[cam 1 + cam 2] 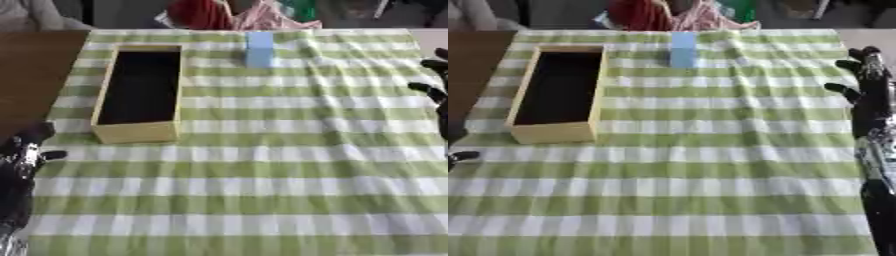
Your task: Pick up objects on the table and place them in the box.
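A light blue upright block (259,49) stands on the green-and-white checked cloth (262,165) near the far edge. To its left lies a long wooden box (140,92) with a dark inside that holds nothing I can see. My right hand (870,85) hovers at the right edge of the cloth, fingers straight and pointing left, well right of the block. My left hand (26,150) hovers at the lower left beside the cloth, just below the box's near corner, fingers relaxed and holding nothing.
Bare brown tabletop (35,75) shows left of the cloth. Red and pink fabric (227,15) lies beyond the far edge, behind the block. The wide middle and near part of the cloth carry nothing.
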